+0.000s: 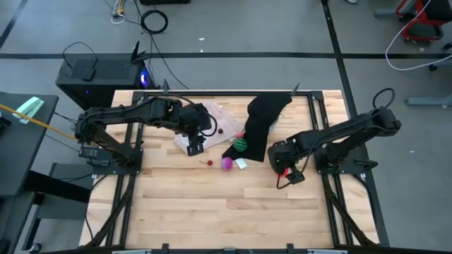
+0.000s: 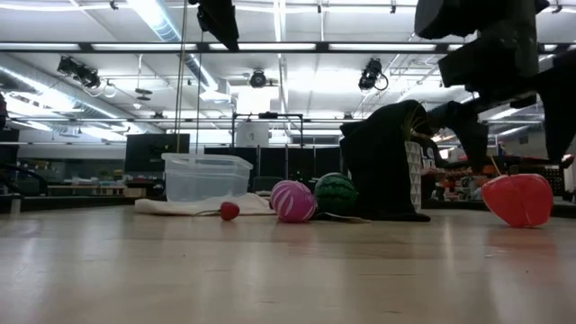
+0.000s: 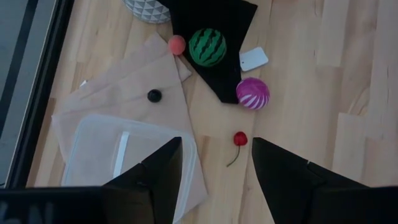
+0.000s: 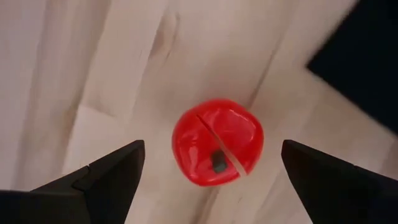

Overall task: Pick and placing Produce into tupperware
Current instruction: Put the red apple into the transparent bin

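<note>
I see the clear container (image 3: pixel 134 158) sitting on a pale sheet (image 3: pixel 124 93) on the wooden surface (image 1: pixel 212 212), directly under my left hand (image 3: pixel 217 180). I make out nothing inside it from the left wrist view, and in the low view it also looks empty (image 2: pixel 206 176). The left hand's fingers are spread apart with nothing between them.

A small black ball (image 3: pixel 154 95) rests on the sheet just beyond the container. A small red cherry with a stem (image 3: pixel 240 139) lies on the bare wood beside the sheet's edge. Farther out, the magenta striped ball (image 3: pixel 253 93) sits at the tip of the black cloth (image 3: pixel 217 25), with a white scrap (image 3: pixel 254 59) just beside it. The green striped ball (image 3: pixel 207 46) rests on the cloth, and a small orange-red ball (image 3: pixel 177 44) touches the cloth's edge near it. A grey patterned object (image 3: pixel 148 9) shows at the cloth's far corner.

My right hand (image 4: pixel 211 168) hovers over the red tomato-like piece (image 4: pixel 217 141), which sits on bare wood well apart from the container, off to the side of the cloth. Its fingers stand wide apart on either side of the piece, not touching it. In the low view the red piece (image 2: pixel 517 199) rests on the surface below the right arm.
</note>
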